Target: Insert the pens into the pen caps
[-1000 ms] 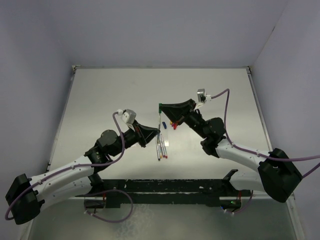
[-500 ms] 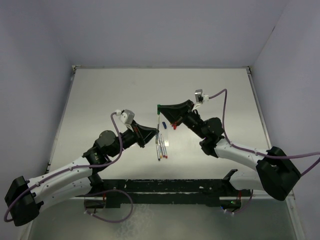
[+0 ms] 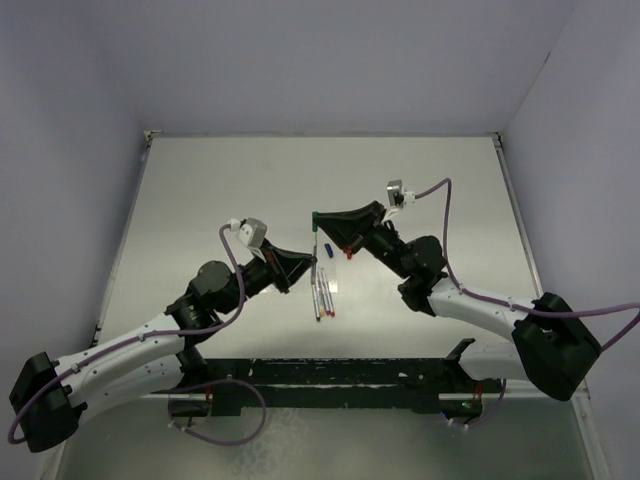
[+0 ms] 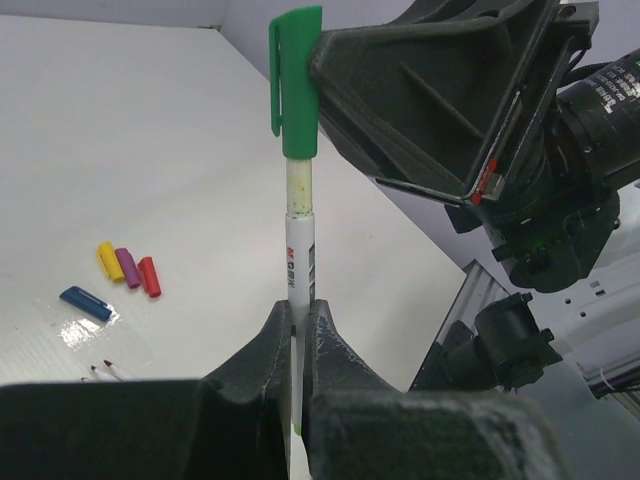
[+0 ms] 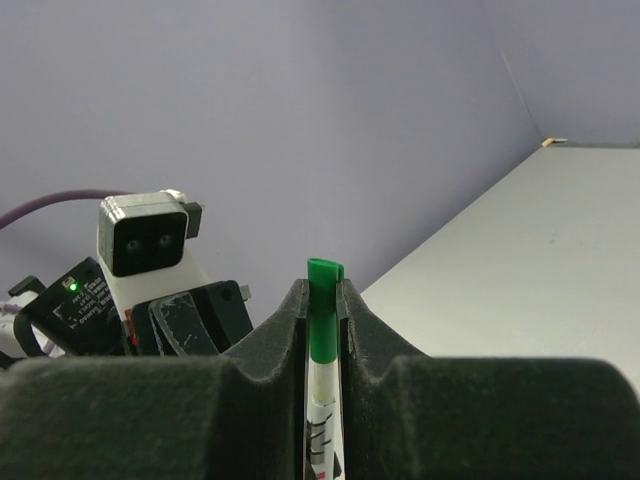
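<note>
Pale grey table [image 3: 220, 190], lilac walls behind. Mid-air above it, the left gripper [image 4: 298, 312] is clamped on the barrel of a pen [image 4: 301, 255], held upright. The right gripper [image 5: 322, 300] pinches the green cap [image 4: 297, 90], jaws closed on its sides.

Cap sits over the pen's tip, directly above the left fingers. A stained band of barrel shows below it, so seating looks incomplete.

Risks:
- barrel slides through the left jaws under the push
- cap tilts in its narrow pinch and jams

Four loose caps [image 4: 127, 267] and the other pens [image 3: 320, 298] lie on the table below.
</note>
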{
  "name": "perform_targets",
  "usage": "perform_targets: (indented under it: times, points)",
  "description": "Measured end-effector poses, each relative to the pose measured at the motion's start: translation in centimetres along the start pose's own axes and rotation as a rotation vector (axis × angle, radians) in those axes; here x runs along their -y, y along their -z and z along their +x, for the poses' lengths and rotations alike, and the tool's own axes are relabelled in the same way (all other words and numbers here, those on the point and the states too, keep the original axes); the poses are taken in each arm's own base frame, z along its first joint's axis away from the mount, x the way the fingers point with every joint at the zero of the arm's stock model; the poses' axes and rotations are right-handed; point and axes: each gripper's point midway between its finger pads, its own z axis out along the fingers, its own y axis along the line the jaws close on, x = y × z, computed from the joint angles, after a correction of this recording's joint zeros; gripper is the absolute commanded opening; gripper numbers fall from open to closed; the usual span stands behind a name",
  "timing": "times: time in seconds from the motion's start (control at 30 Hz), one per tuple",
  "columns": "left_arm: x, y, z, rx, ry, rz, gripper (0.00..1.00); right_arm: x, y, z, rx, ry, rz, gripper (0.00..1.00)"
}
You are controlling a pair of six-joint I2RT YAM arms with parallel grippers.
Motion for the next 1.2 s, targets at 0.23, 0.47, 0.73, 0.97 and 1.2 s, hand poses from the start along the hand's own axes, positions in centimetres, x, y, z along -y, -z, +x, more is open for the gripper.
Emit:
perform_targets:
  times: [0.23, 0.47, 0.73, 0.97, 1.2]
  points:
    - [-0.2, -0.1, -0.5, 0.023, -0.008, -0.012, 0.0, -0.1, 0.0, 1.1, -0.029, -0.013, 0.0, 0.0]
    - [-0.8, 0.1, -0.4, 0.022, -0.029, -0.039, 0.0, 0.3, 0.2, 2.4, -0.081, -0.023, 0.014, 0.0]
    - [-1.8, 0.6, 0.2, -0.006, -0.053, -0.084, 0.0, 1.3, 0.6, 3.8, -0.144, -0.006, 0.059, 0.0]
    - [-1.7, 0.7, -0.2, 0.008, -0.075, -0.085, 0.0, 1.1, 0.4, 3.8, -0.157, 0.037, 0.087, 0.0]
    - [-2.1, 0.7, -0.5, 0.017, -0.101, -0.102, 0.0, 0.6, -0.3, 4.4, -0.183, 0.109, 0.137, 0.0]
